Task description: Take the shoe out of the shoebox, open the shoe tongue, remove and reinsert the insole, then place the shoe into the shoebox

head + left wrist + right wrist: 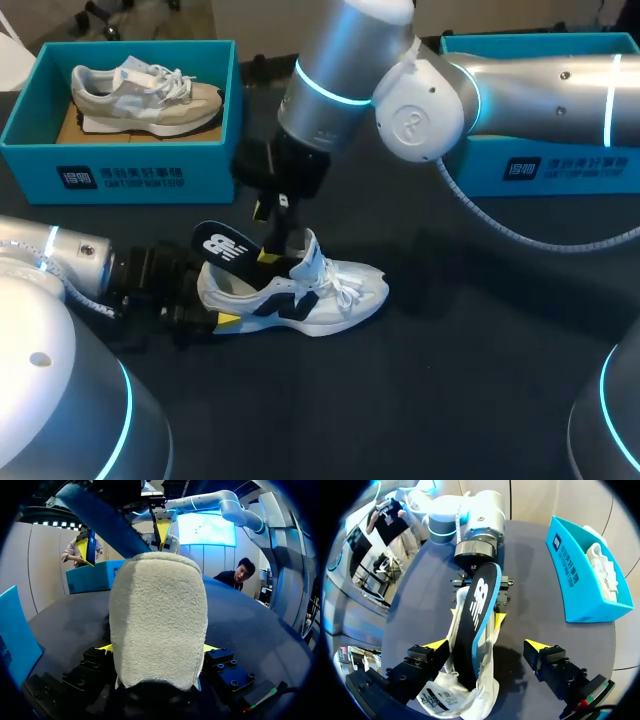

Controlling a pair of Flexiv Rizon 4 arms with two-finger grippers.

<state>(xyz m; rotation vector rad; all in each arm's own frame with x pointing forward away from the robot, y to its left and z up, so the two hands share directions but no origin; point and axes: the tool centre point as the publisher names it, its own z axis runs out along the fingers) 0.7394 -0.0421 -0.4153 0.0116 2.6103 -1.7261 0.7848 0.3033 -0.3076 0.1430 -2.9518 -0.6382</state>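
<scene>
A white shoe (pixel 315 292) with dark side markings lies on the dark table, toe to the right. My left gripper (pixel 222 318) is shut on its heel (pixel 157 615), a yellow tip pressed to each side. A dark insole (pixel 222 245) with a blue edge sticks up out of the shoe's opening, leaning toward the heel. My right gripper (pixel 268 235) hangs over the opening, open. In the right wrist view the insole (pixel 476 612) stands between its wide-spread fingers (pixel 437 645), neither of which touches it. The shoe's tongue (pixel 308 252) is pulled up.
A teal shoebox (pixel 120 165) at the back left holds a second, beige shoe (pixel 145 95). Another teal box (pixel 560 165) sits at the back right, partly behind my right arm. Bare dark table lies in front of the shoe.
</scene>
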